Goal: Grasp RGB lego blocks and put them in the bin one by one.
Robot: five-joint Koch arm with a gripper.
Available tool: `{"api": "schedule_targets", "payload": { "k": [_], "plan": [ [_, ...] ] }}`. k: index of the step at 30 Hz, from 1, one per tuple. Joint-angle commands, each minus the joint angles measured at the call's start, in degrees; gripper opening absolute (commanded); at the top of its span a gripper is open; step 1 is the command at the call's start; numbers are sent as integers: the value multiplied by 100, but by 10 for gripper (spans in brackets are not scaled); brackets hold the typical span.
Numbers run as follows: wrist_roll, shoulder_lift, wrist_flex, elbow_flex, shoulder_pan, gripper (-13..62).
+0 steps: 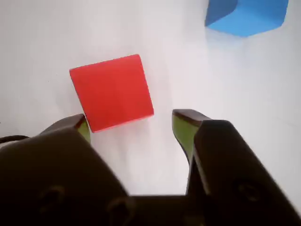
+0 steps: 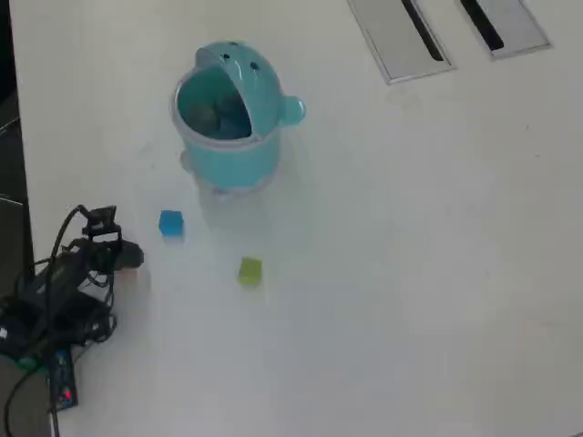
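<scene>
In the wrist view the red block (image 1: 112, 92) lies on the white table just ahead of my open gripper (image 1: 131, 121). Its near left corner is close to the left fingertip (image 1: 81, 125), and the right fingertip (image 1: 184, 123) stands well clear of it. Nothing is held between the jaws. The blue block (image 1: 247, 16) sits further off at the top right. From overhead, the gripper (image 2: 127, 259) largely covers the red block. The blue block (image 2: 170, 223) and the yellow-green block (image 2: 250, 270) lie to its right. The turquoise bin (image 2: 228, 150) stands beyond them with its lid flipped up.
The arm's base and cables (image 2: 55, 314) sit at the table's left edge in the overhead view. Two grey slotted panels (image 2: 387, 36) (image 2: 524, 23) are set into the table at the top right. White tabletop stretches to the right of the blocks.
</scene>
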Motion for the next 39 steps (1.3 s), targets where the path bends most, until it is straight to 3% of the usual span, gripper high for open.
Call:
{"api": "schedule_targets", "payload": {
  "k": [1,20,26,31,37,39],
  "plan": [
    [-44,325,-360,-158,-79,313],
    [-9,264,-1266,439,-70,287],
    [53,272,-1301,431,-114,214],
    [53,272,-1397,431,-114,201],
    [44,290,-1415,457,-141,209],
    [18,272,-1617,483,-105,259]
  ]
}}
